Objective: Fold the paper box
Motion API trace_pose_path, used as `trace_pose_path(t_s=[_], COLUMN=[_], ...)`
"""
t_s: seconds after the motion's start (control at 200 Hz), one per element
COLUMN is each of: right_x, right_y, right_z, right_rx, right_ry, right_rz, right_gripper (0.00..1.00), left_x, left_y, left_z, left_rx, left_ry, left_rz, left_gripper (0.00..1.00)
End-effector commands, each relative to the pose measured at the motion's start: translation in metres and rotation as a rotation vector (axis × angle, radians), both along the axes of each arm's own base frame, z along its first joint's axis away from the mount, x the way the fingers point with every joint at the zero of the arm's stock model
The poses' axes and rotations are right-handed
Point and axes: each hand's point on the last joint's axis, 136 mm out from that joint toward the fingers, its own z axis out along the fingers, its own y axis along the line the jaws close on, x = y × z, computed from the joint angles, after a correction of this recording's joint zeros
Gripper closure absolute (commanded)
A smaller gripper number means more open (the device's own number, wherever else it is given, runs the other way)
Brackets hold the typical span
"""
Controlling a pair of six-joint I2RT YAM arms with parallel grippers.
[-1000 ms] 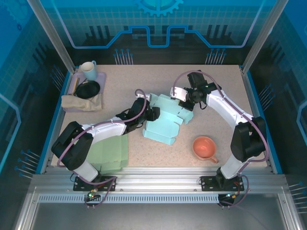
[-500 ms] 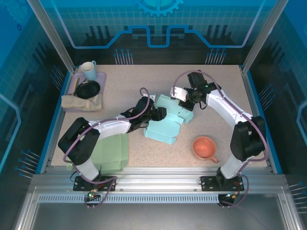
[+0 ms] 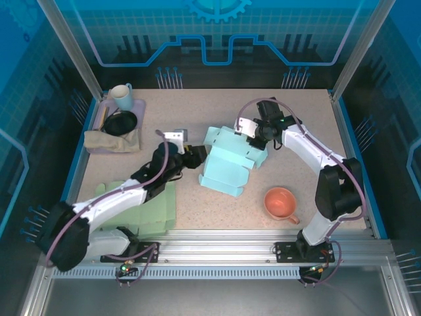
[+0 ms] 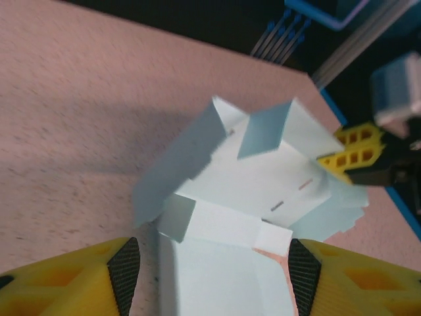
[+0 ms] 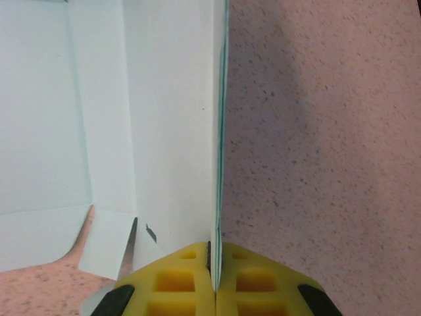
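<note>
The paper box (image 3: 225, 163) sits near the middle of the table (image 3: 296, 115), its flaps partly raised. My right gripper (image 5: 215, 260) pinches one upright wall of it, fingers pressed together. My left gripper (image 4: 214, 266) has its fingers spread in the air to the left of the box.

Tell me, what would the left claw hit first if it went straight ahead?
The paper box: it lies straight ahead of the left gripper, which stands open. It seems very close, though depth is hard to judge.
</note>
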Motion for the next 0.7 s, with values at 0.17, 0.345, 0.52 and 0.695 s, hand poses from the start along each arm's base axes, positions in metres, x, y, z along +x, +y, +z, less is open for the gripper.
trace_pose_path(t_s=[0.17, 0.345, 0.52, 0.695], right_x=[0.013, 0.003, 0.012, 0.012], right_y=[-0.006, 0.003, 0.007, 0.013], right_z=[0.013, 0.002, 0.013, 0.005], right_rx=[-0.180, -0.227, -0.246, -0.295], right_ry=[-0.298, -0.392, -0.533, -0.634], right_rz=[0.066, 0.225, 0.225, 0.291], right_gripper=[1.00, 1.00, 1.00, 1.00], left_x=[0.002, 0.011, 0.019, 0.019], left_y=[0.032, 0.024, 0.006, -0.013], left_z=[0.002, -0.030, -0.057, -0.065], left_rx=[0.101, 0.118, 0.121, 0.115], left_ry=[-0.121, -0.089, -0.060, -0.083], left_rz=[0.068, 0.021, -0.047, -0.153], left_gripper=[0.38, 0.47, 0.53, 0.54])
